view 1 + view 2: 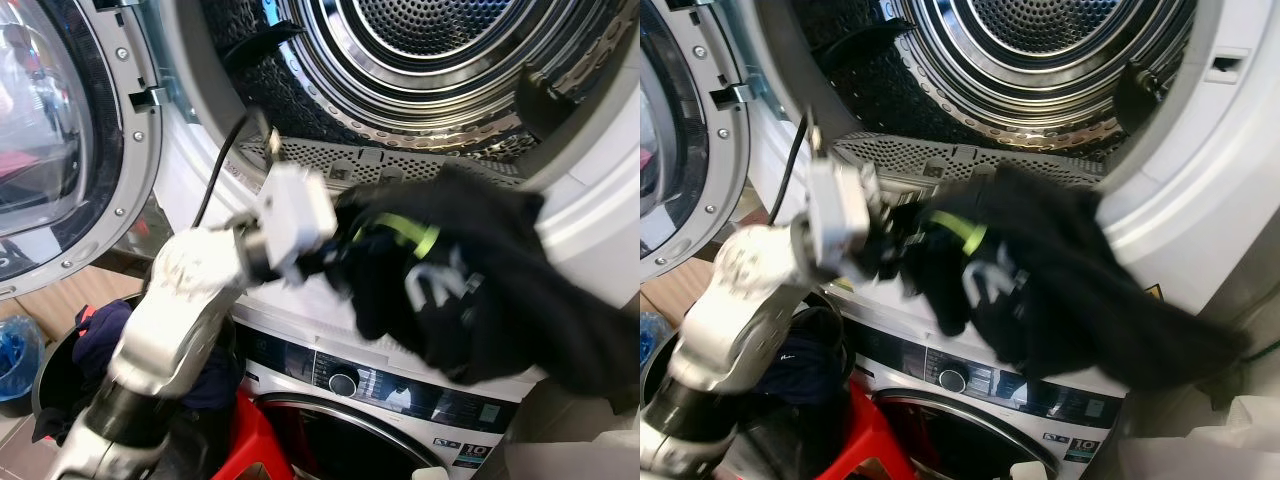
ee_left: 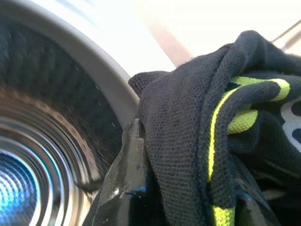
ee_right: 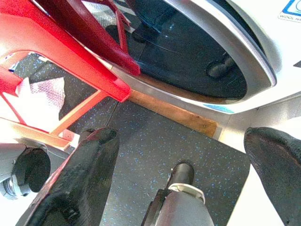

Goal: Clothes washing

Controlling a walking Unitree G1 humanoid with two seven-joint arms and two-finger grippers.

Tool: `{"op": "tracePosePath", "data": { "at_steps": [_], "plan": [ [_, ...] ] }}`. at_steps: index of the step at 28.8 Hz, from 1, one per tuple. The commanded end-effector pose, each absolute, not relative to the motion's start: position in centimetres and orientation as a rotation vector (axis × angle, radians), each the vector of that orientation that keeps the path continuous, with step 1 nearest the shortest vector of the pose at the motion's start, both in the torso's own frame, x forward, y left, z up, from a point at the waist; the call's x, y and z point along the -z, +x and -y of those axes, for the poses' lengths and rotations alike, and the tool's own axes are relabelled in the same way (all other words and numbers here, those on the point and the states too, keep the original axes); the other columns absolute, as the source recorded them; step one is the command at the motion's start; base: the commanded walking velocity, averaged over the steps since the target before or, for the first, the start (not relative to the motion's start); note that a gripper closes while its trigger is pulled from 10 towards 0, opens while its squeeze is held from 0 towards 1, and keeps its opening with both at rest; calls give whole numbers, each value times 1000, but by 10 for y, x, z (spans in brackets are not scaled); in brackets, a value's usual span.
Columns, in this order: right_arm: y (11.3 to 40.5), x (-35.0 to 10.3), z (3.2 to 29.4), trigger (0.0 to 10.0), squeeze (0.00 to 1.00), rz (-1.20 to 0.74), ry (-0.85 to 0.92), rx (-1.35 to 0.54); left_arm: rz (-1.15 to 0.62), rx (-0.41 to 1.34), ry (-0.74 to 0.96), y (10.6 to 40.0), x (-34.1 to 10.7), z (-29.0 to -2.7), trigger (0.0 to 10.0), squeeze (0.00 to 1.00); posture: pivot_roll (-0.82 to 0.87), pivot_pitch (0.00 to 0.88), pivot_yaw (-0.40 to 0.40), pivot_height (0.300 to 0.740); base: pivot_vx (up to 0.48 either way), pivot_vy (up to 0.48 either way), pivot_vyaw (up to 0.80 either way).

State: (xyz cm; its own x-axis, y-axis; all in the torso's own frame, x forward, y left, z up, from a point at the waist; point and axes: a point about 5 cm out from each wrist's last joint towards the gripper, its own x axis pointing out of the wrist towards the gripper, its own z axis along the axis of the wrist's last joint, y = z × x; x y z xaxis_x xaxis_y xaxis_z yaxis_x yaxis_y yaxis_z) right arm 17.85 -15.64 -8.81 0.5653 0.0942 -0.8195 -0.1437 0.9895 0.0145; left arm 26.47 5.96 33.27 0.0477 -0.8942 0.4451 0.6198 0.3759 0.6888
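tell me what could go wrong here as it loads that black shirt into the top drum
Much of the black shirt hangs below the upper drum opening, so it may snag on the rim or slide out. The left gripper holds only a bunched fold, which might slip. The open door stands close beside the left arm.

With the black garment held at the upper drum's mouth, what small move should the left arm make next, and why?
Probably push forward into the drum before releasing. The left claw grips the black garment just outside the opening, and much of the fabric drapes over the front rim, so letting go now would likely drop it.
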Motion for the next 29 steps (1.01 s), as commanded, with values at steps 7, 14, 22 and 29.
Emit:
{"op": "tracePosePath", "data": {
  "at_steps": [7, 14, 22, 29],
  "plan": [
    [180, 88, 153, 10000, 0, -956, -50, -137, 1205, 952, 386, 292, -394, -79, 0, 0, 74, 0, 56, 740, 0, 0, 0],
    [180, 87, 152, 10000, 0, -954, -42, -133, 1295, 770, 307, 313, -418, -84, 0, 0, 67, 0, 60, 740, 0, 0, 0],
    [179, 88, 153, 10000, 0, -957, -37, -123, 1246, 607, 239, 340, -433, -100, 0, 0, 48, 0, 68, 740, 0, 0, 0],
    [177, 89, 154, 10000, 0, -961, -34, -118, 1049, 454, 126, 373, -434, -111, 0, 0, 34, 0, 73, 740, 0, 0, 0]
  ]
}}
